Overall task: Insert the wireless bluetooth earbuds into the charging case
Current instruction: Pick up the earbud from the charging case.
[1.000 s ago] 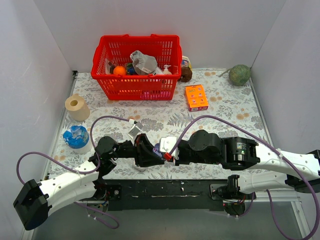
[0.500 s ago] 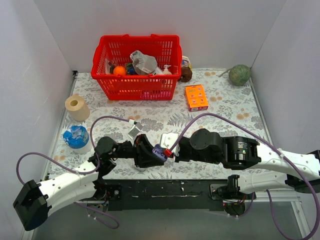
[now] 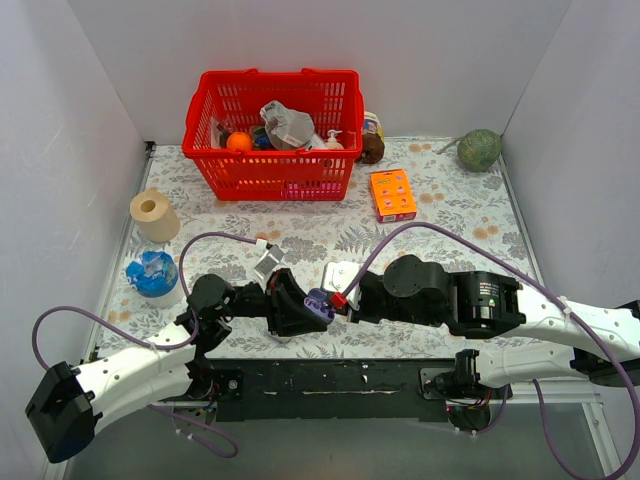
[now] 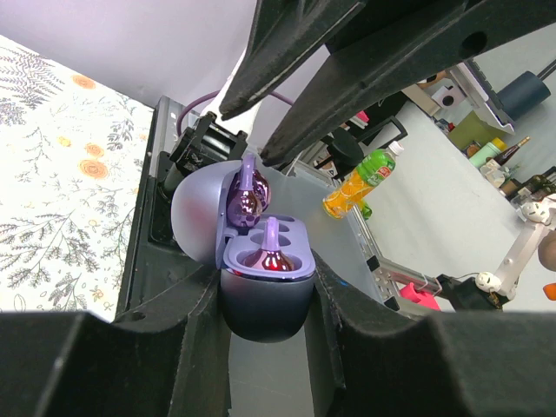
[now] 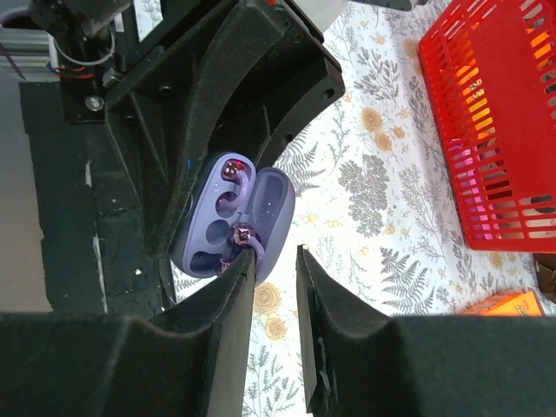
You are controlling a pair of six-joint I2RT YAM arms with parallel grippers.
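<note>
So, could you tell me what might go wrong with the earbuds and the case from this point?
1. The far earbud stands stem-up and seems not fully seated. The right gripper is open with one finger close against it, so backing off could drag the bud out.
2. The left gripper pinches the open charging case in the air near the front edge of the table. A loosened bud might fall and roll off.
</note>
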